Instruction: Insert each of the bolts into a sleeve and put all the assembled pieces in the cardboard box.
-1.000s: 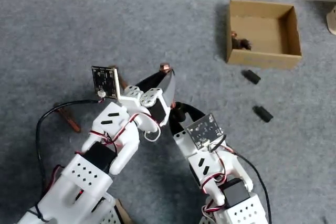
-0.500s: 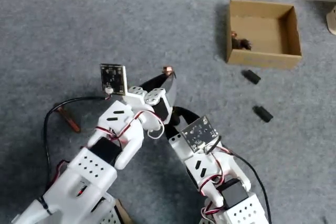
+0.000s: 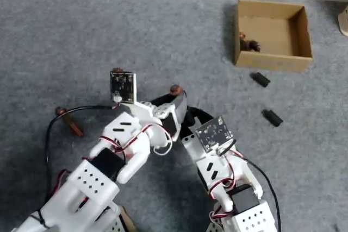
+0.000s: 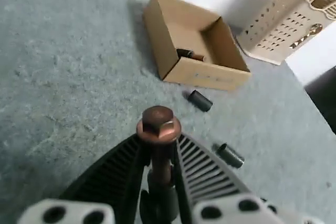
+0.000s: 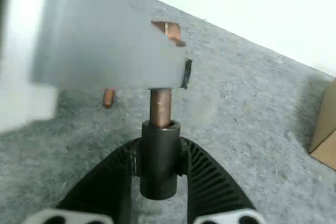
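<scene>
My left gripper (image 3: pixel 176 100) (image 4: pixel 159 148) is shut on a copper bolt (image 3: pixel 175 89) (image 4: pixel 159 128), held head up. Directly beneath it my right gripper (image 3: pixel 189 119) (image 5: pixel 157 153) is shut on a black sleeve (image 5: pixel 157 156). The bolt's shaft (image 5: pixel 160 106) reaches down into the sleeve's open top. A second bolt (image 3: pixel 69 122) (image 5: pixel 108 98) lies on the mat to the left. Two loose sleeves (image 3: pixel 260 79) (image 3: pixel 272 117) lie near the cardboard box (image 3: pixel 272 61) (image 4: pixel 205 74), which holds one assembled piece (image 3: pixel 249 43) (image 4: pixel 189 54).
The grey mat (image 3: pixel 163 31) covers the whole table. A pale perforated holder (image 4: pixel 283 19) stands beyond the box at the far right. Both arms crowd the middle front; a black cable (image 3: pixel 54 120) loops at the left.
My left gripper has come down and back toward the right gripper, lowering the bolt onto the sleeve. The right gripper shifted a little and returned.
</scene>
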### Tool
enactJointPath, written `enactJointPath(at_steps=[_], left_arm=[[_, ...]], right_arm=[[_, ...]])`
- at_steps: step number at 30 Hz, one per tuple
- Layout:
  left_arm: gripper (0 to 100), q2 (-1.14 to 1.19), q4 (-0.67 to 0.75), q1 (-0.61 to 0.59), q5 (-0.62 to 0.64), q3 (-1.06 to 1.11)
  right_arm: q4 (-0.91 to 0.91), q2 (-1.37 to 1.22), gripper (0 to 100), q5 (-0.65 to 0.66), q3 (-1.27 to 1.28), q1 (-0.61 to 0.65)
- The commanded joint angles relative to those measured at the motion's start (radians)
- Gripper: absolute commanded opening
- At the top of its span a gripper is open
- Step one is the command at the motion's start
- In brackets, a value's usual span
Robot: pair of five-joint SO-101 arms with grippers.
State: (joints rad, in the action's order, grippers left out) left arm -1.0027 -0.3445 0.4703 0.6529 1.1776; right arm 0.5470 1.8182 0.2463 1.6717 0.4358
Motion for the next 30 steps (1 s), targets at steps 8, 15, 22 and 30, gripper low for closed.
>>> enactJointPath(at_steps=[8, 15, 22, 30], left_arm=[[16, -0.021, -0.112, 0.050, -0.189, 0.050], [40, -0.028, -0.330, 0.047, -0.184, 0.039], [40, -0.028, -0.520, -0.047, -0.183, -0.053], [40, -0.028, -0.589, -0.189, -0.184, -0.076]], right_arm=[[-0.033, 0.018, 0.5, -0.014, 0.093, -0.045], [0.028, 0.018, 0.5, -0.014, 0.070, -0.048], [0.211, 0.018, 0.5, -0.012, -0.090, -0.203], [0.209, -0.143, 0.5, 0.035, -0.177, -0.288]])
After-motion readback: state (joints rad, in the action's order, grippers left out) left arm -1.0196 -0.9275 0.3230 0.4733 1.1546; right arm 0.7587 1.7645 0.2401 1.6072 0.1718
